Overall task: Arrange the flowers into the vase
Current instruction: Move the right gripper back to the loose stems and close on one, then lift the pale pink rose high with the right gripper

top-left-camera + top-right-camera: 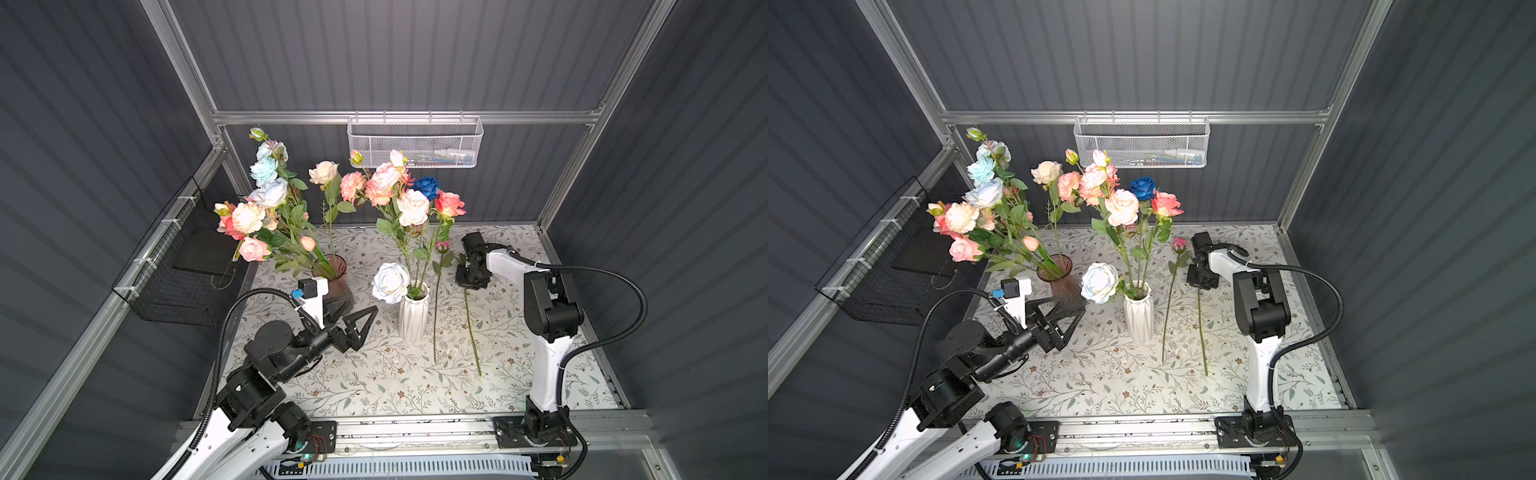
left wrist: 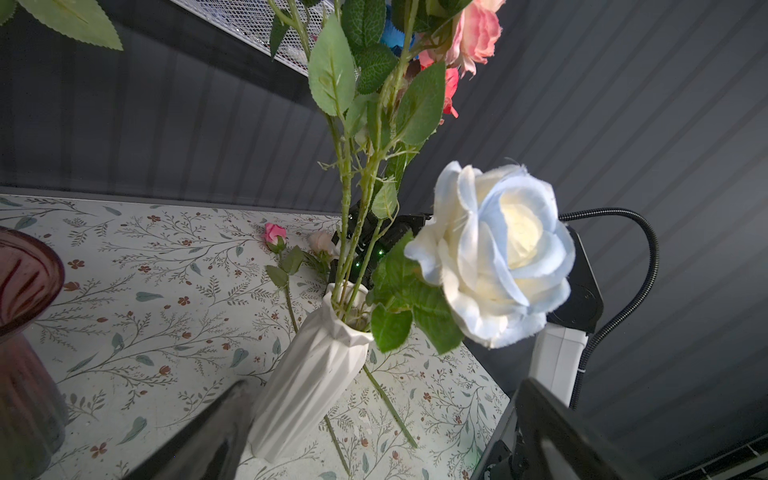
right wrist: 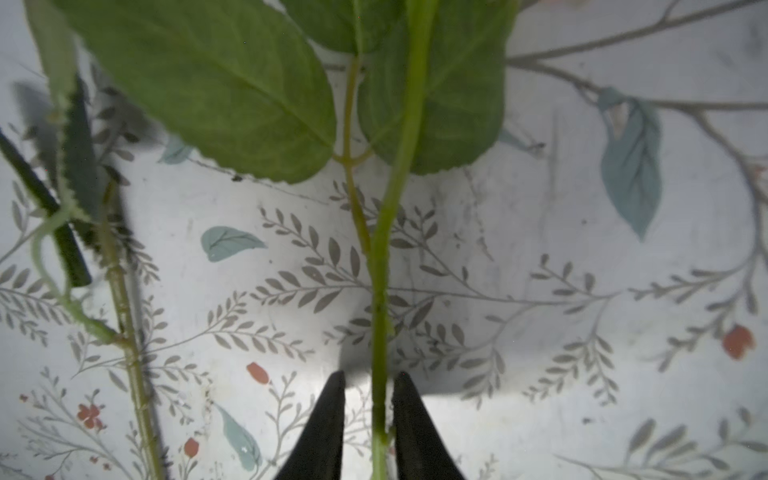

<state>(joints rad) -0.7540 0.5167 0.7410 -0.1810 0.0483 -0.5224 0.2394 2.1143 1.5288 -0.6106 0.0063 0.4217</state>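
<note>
Stem [image 3: 380,291] at lower centre between my right pincer [image 3: 370,376] tips, narrow gap, unclamped; left pincer [image 1: 361,306] wide, empty.

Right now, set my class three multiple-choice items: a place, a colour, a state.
1. Where are the two loose long-stemmed flowers?
A. Upright in the white ribbed ceramic vase
B. Flat on the floral-patterned table beside it
C. Held up in the air

2. What colour is the large rose at that vase's rim?
A. Dark blue
B. White edged pale blue
C. Pink

3. The left end effector is:
A. Shut on a stem
B. Shut on the vase
C. Open, empty

Answers: B, both stems lie flat on the table; B, pale blue tints its white petals; C, its fingers stand wide apart.
</note>
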